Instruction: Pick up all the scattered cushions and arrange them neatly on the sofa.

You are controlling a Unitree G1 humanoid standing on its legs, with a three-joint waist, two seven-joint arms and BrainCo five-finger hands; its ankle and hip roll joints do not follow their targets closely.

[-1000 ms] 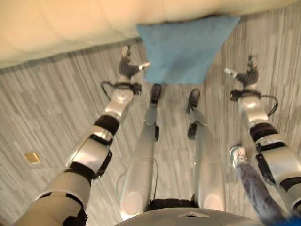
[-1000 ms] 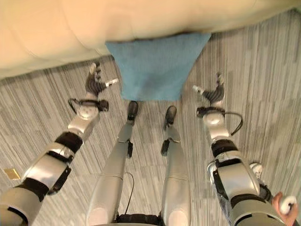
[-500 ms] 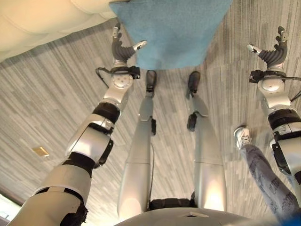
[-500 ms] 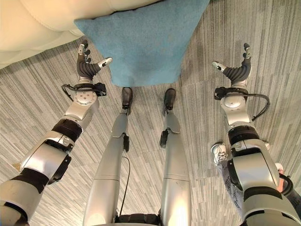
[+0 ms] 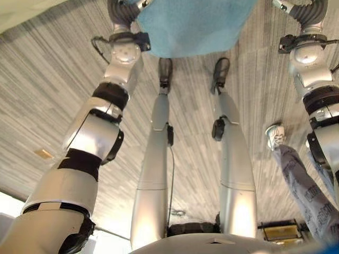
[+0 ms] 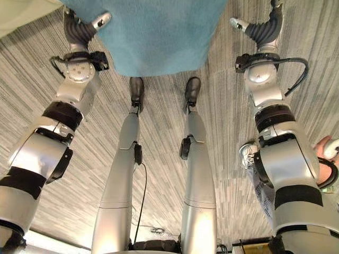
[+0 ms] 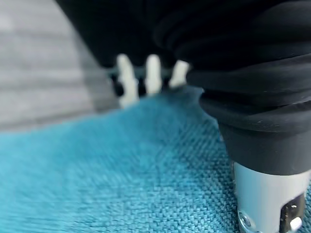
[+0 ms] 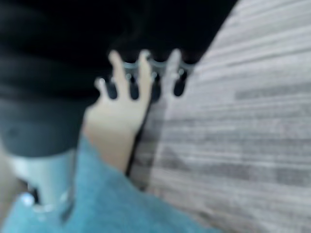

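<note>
Head stereo pair straight down at floor (image 5: 58, 106); wrist cameras close over cushion (image 7: 121, 165).

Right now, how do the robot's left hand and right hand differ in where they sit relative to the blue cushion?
The left hand is right at the edge of the blue cushion, its thumb lying against the fabric; the right hand stands clear of the cushion with striped grey floor between them. In its wrist view, cushion fabric spreads under the left hand. Both hands have relaxed, uncurled fingers and neither grips the cushion.
</note>
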